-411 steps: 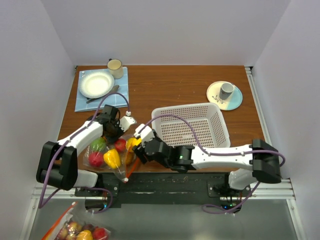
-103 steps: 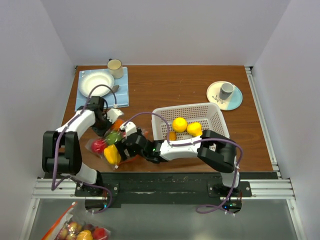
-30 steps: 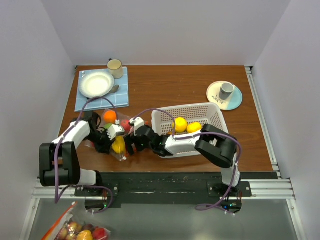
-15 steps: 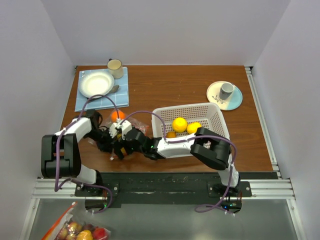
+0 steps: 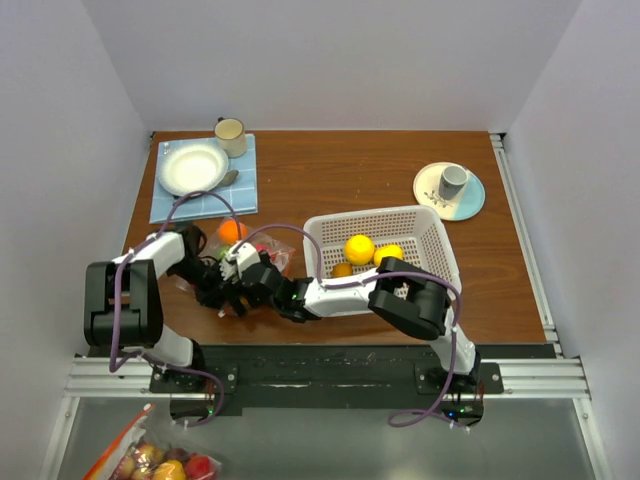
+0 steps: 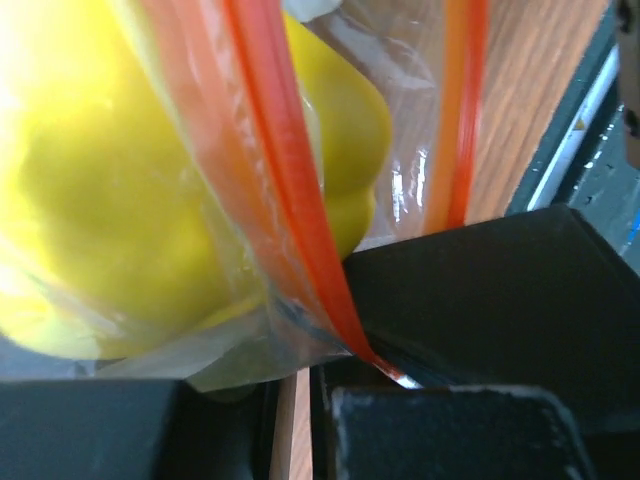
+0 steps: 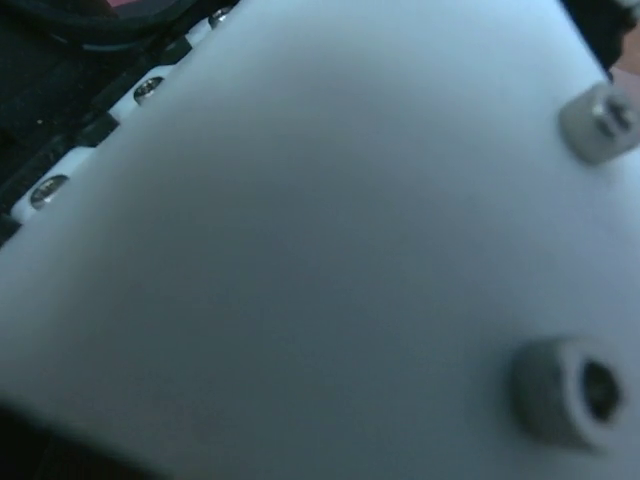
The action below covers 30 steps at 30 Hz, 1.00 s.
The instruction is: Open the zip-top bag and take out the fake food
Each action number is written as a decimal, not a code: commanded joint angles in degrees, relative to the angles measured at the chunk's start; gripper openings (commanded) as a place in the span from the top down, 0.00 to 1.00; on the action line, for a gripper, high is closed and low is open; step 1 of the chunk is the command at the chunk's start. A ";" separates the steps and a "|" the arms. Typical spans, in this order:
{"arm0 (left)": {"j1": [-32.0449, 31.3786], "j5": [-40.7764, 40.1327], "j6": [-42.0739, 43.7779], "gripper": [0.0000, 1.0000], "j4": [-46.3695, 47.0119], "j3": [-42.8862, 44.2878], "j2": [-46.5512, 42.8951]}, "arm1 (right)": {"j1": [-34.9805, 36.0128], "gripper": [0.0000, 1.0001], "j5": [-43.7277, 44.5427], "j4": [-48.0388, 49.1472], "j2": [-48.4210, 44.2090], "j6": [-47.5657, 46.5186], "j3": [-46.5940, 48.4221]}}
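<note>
Left jaws tight on zip-top bag (image 6: 305, 215) — wrist view only — right jaws open

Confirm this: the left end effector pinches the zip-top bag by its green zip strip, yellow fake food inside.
One thing is wrong: the zip strip is orange-red, not green, as the left wrist view shows. The left end effector does pinch the zip-top bag by it, with yellow fake food inside.
</note>
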 commanded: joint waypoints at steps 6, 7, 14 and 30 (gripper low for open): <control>1.70 0.14 1.14 0.88 -1.32 1.89 1.37 | 1.15 0.27 3.88 6.50 -6.06 0.59 -11.66; 2.48 -0.04 1.31 0.88 -1.49 2.50 1.03 | 1.15 0.35 4.50 6.33 -7.55 0.06 -11.85; 7.94 -1.88 3.07 0.89 -4.04 6.81 0.32 | 1.15 0.52 7.66 1.42 -18.27 -3.02 -14.75; 8.29 0.14 1.41 0.89 -5.28 8.30 -2.93 | 2.56 0.27 5.91 -4.48 -16.19 -2.41 -11.95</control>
